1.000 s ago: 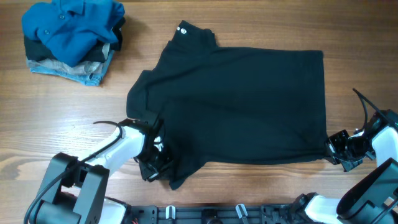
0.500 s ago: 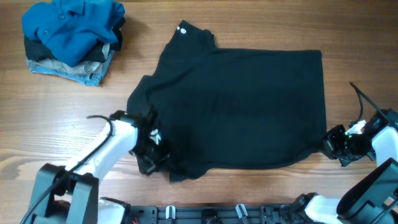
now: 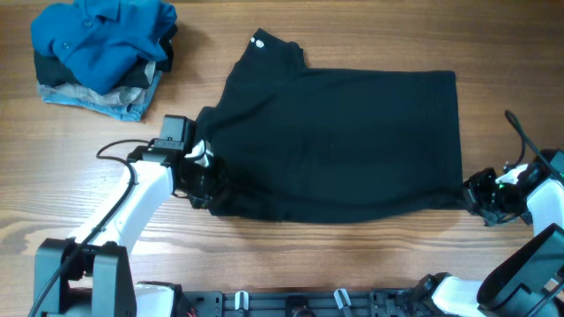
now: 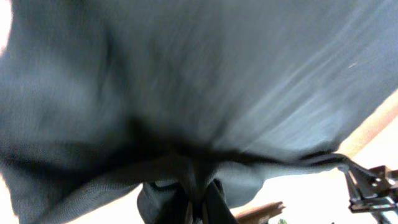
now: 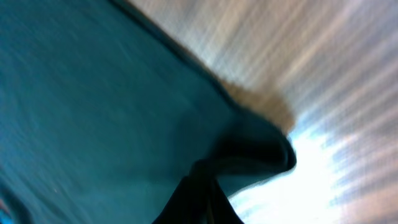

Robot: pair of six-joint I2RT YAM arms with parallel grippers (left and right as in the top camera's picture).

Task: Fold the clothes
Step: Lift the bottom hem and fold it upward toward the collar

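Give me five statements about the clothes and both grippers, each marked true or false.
1. The left gripper is shut on the black T-shirt at its near left edge. True.
2. The right gripper hangs open, clear of the fabric. False: it is shut on the T-shirt's near right corner.
3. A blue shirt tops the pile at the far left. True.
4. The black T-shirt lies on that pile. False: it is spread on the table, apart from the pile.
5. A white label shows at the T-shirt's neck. True.
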